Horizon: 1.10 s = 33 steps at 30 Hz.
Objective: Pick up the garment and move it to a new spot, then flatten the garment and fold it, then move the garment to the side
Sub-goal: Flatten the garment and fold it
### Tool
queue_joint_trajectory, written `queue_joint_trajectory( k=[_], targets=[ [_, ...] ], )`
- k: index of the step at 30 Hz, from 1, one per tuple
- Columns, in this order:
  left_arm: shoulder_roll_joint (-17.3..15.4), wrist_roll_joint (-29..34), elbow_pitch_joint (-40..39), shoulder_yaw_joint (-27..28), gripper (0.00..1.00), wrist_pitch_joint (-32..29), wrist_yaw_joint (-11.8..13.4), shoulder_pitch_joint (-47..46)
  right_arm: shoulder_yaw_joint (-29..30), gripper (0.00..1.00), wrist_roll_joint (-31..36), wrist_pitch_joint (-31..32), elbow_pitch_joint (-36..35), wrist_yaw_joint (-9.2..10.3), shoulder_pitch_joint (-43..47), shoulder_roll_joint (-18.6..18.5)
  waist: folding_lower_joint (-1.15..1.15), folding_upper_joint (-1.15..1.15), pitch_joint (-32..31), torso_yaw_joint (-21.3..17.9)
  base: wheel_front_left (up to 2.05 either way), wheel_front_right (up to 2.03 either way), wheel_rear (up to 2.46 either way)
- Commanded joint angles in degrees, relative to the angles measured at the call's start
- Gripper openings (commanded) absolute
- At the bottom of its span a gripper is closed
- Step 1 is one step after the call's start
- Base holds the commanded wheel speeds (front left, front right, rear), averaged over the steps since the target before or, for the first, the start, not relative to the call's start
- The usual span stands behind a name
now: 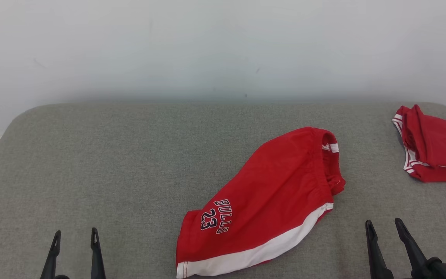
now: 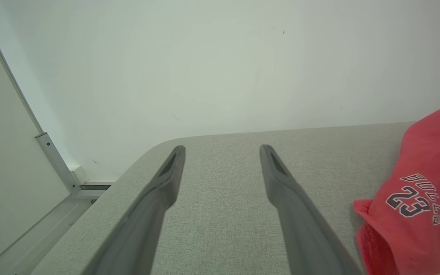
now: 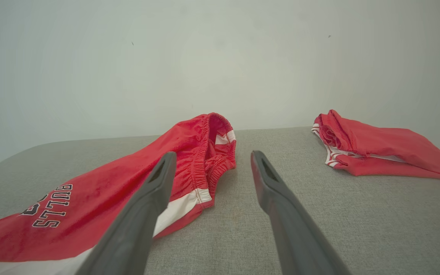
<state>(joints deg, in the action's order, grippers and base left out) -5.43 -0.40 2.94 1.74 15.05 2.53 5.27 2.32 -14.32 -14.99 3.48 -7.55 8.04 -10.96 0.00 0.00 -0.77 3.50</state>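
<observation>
The garment (image 1: 269,197) is a pair of red shorts with a white side stripe and "BULLS 23" printed on it. It lies folded over, slanting across the grey padded table (image 1: 130,162), waistband toward the far right. My left gripper (image 1: 74,233) stands open at the table's near left, well clear of the shorts (image 2: 418,198), with nothing between its fingers. At the near right my right gripper (image 1: 384,224) is also open and empty, just right of the waistband end. In the right wrist view its fingertips (image 3: 168,158) point past the elastic waistband (image 3: 212,152).
A second red garment with white trim (image 1: 436,147) lies bunched at the table's far right corner (image 3: 380,149). A white wall (image 1: 223,46) rises behind the table. The table's rounded left edge (image 2: 101,198) drops to a floor with a metal frame beside it.
</observation>
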Motion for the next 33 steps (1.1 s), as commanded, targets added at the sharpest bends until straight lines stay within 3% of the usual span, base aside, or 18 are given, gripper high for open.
queue_joint_trajectory(
  k=[1, 9, 13, 23, 33],
  targets=[
    [-0.32, 0.01, -0.19, 0.31, 1.0, 0.16, 0.38, 0.93, -0.32, 1.0, 0.38, -0.26, 0.43, 0.16, 0.55, -0.28, 0.0, 0.0, -0.12, 0.08, 0.0, 0.0, 0.0],
    [-0.68, -0.39, -0.36, 0.89, 1.0, 0.16, 0.91, 1.91, -0.41, 1.0, -0.04, -0.26, 1.21, 0.17, 1.0, -0.97, 0.0, 0.0, -0.47, 0.25, 0.0, 0.0, 0.0],
    [-0.65, -1.35, 0.69, -1.18, 1.0, 0.16, -2.04, 2.44, -1.58, 1.0, -0.36, -0.26, 2.3, 0.17, 0.72, -1.61, 0.0, 0.0, -0.4, 0.3, 0.0, 0.0, 0.0],
    [-0.5, -0.94, 8.34, -9.64, 1.0, 0.16, -8.17, 0.35, -8.07, 1.0, -3.2, -0.26, 12.13, 0.17, -5.98, -7.58, 0.0, 0.0, 1.21, 0.81, 0.0, 0.0, 0.0],
    [0.54, -2.97, 17.55, -16.89, 1.0, 0.16, -9.72, -3.98, -16.2, 1.0, -6.38, -0.25, 22.13, 0.17, -16.24, -12.85, 0.0, 0.0, 4.83, 1.08, 0.0, 0.0, 0.0]
  ],
)
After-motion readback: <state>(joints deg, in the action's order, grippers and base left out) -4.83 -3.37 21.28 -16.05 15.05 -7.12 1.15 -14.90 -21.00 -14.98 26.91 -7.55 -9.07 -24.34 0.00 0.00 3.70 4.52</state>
